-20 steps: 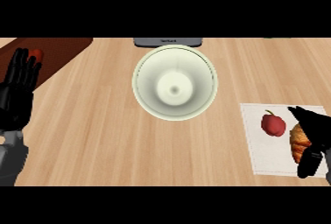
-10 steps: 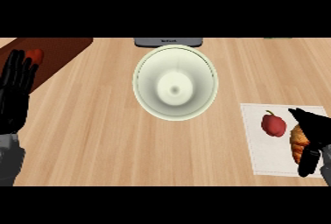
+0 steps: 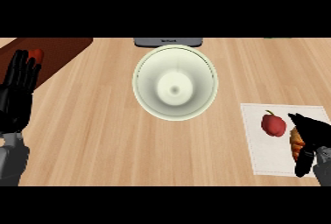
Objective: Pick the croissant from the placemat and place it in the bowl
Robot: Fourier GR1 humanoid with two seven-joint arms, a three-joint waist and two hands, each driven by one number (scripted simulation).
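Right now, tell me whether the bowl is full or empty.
Empty. The bowl shows only its bare pale inside; the croissant is on the placemat, under the right hand.

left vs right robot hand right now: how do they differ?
The left robot hand stands open at the view's left edge, fingers straight and pointing up, resting; its fingers are over the brown board, touching nothing. The right robot hand is at the right edge, over the placemat, its fingers open over the croissant, which it partly hides, beside a red pepper. Both are black and come from the lower edge.
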